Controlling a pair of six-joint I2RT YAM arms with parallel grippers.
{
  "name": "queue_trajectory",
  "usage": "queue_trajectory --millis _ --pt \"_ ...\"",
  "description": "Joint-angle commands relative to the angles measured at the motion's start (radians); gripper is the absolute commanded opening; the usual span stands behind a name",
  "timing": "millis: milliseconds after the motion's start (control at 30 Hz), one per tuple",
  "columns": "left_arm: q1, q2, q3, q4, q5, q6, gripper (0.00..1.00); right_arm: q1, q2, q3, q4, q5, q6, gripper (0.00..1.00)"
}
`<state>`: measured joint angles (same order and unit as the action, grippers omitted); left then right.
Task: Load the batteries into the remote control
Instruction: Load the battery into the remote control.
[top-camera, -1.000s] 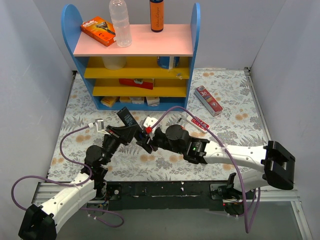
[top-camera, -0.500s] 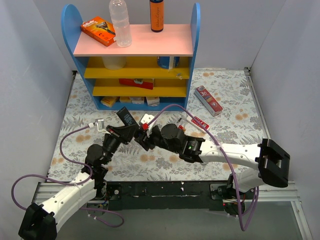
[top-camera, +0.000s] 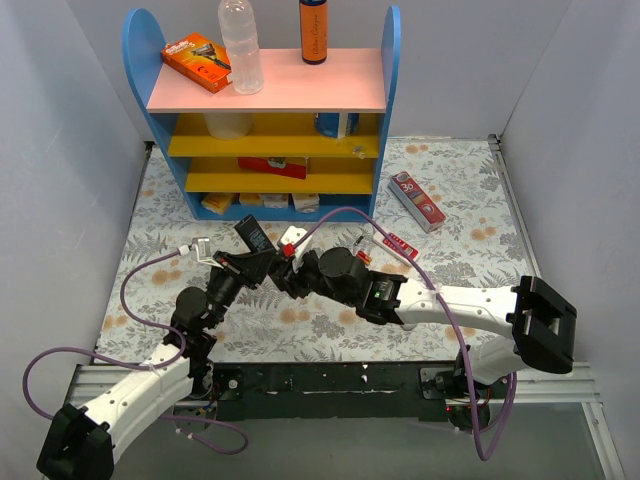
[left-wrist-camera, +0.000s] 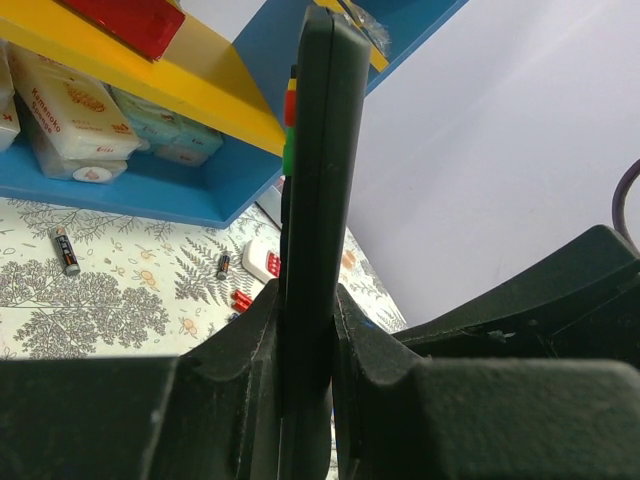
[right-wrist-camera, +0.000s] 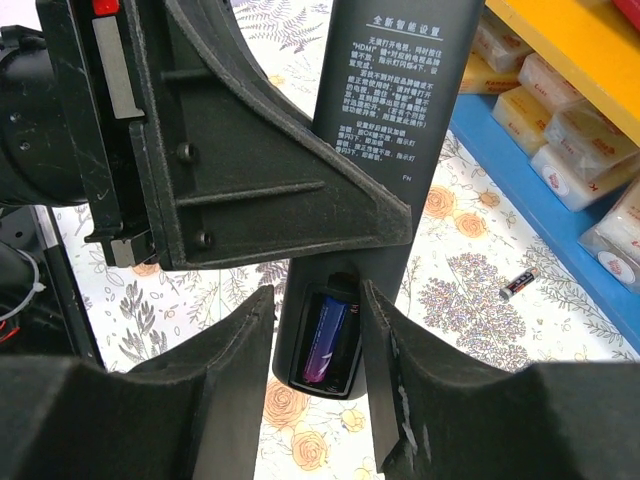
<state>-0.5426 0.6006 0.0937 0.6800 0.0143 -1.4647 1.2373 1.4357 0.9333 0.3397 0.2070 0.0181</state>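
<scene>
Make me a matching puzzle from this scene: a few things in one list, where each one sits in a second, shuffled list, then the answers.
Things:
1. remote control
2. dark blue battery
3. orange box
4. red-and-white box

Places:
A. lying on the floral mat, right of the shelf unit
B. clamped in the left gripper
C. on the shelf unit's pink top
D. inside the remote control's open compartment

Pairs: 1-B; 2-D; 3-C; 4-A
</scene>
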Motion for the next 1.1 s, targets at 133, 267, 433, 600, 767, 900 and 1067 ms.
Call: queue_trajectory --millis 133,267,433,600,767,900,1067 --pt "-0.008 -0.032 0.052 0.089 0.039 -0.020 0.00 0.010 0.037 0.048 -0.037 -0.029 0.025 0.43" --pt "-0.010 -0.030 0.051 0.095 0.038 -0.022 0.00 0.010 0.035 0.047 -0.048 -0.035 0.036 0.44" --pt "-0.010 -0.033 0.051 0.081 0.021 -0.022 0.00 0.010 0.005 0.041 -0.068 -0.015 0.049 0.51" --pt "-0.010 -0.033 0.066 0.011 -0.035 -0.039 0.00 0.008 -0.012 0.062 -0.128 0.000 0.089 0.57" --pt "-0.010 -0.041 0.074 -0.025 -0.057 -0.054 0.00 0.010 0.005 0.104 -0.208 0.026 0.135 0.60" --pt "-0.008 -0.042 0.083 -0.040 -0.053 -0.057 0.00 0.008 0.023 0.131 -0.232 0.032 0.148 0.60" --pt "-0.010 -0.044 0.081 -0.037 -0.040 -0.065 0.00 0.008 0.045 0.159 -0.251 0.101 0.155 0.60"
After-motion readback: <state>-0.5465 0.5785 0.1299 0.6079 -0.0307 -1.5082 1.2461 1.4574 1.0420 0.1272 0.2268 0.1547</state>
